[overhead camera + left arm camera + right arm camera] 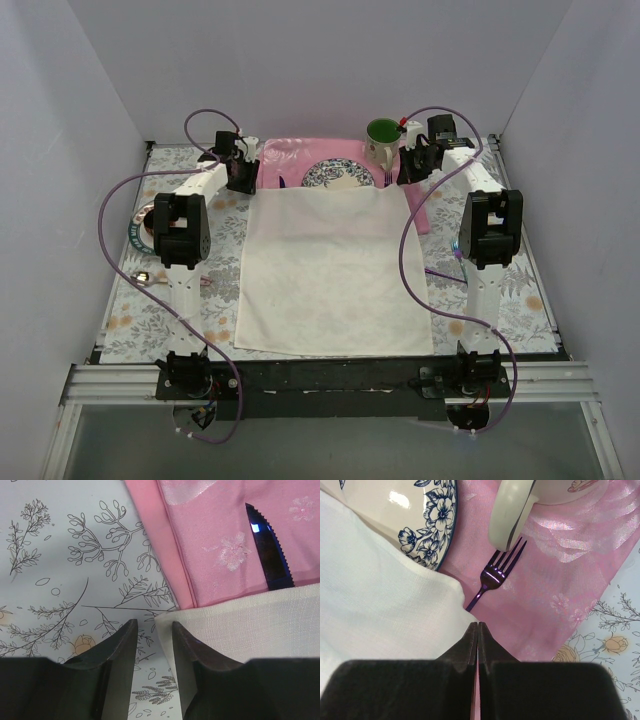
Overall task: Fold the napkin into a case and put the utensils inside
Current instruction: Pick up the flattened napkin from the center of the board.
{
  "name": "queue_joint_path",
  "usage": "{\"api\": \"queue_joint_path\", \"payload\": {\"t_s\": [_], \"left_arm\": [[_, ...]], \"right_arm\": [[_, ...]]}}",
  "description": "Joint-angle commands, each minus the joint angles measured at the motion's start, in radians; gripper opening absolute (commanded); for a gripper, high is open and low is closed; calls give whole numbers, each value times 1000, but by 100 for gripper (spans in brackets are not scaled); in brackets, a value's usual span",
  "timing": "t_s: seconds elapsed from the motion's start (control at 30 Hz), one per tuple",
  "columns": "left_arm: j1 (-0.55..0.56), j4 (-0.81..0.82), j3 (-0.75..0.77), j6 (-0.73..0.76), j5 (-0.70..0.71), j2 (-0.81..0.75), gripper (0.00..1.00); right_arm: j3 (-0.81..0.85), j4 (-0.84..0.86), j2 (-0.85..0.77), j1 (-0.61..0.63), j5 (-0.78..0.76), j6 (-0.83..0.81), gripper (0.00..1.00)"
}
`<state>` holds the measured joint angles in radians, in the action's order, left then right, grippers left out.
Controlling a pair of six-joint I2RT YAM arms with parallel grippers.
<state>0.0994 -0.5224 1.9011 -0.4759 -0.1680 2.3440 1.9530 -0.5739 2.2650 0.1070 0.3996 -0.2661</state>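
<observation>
Saw, from above, the cream-white napkin (pixel 335 270) spread flat and unfolded across the middle of the floral surface (pixel 520 295). Found its far edge overlapping a pink placemat (pixel 290 155) that carried a blue-patterned plate (pixel 335 175) and a mug (pixel 382 133) with a green inside. Noted both arms reaching to the napkin's far corners, one at each.

Found the left end effector (pixel 152 625) released, its jaws parted and low over the far left corner. Saw the cloth's edge lying in the gap between them, and a dark purple knife (pixel 270 555) on the placemat, its lower end tucked under the napkin.

Found the right end effector (pixel 478 625) clenched, jaws pressed together, its tip right at the far right corner where napkin meets placemat. Could not tell whether any cloth was pinched. Saw a dark purple fork (pixel 495 575) just beyond, with its handle running under the napkin and its tines near the mug's handle.

Spotted a small shiny utensil (pixel 148 277) on the surface left of the napkin, beside the left arm.
</observation>
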Motion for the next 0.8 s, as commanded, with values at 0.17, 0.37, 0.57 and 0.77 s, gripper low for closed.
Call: {"api": "queue_joint_path", "payload": {"t_s": [0.17, 0.37, 0.57, 0.77], "left_arm": [[-3, -21, 35, 11, -14, 24, 31], [6, -41, 36, 43, -1, 44, 33], [26, -41, 4, 80, 28, 46, 32], [29, -51, 4, 92, 25, 60, 27]], "right_arm": [[7, 17, -35, 5, 22, 2, 1], [12, 19, -32, 2, 27, 4, 1], [11, 20, -27, 2, 25, 4, 1], [11, 23, -22, -1, 27, 5, 1]]}}
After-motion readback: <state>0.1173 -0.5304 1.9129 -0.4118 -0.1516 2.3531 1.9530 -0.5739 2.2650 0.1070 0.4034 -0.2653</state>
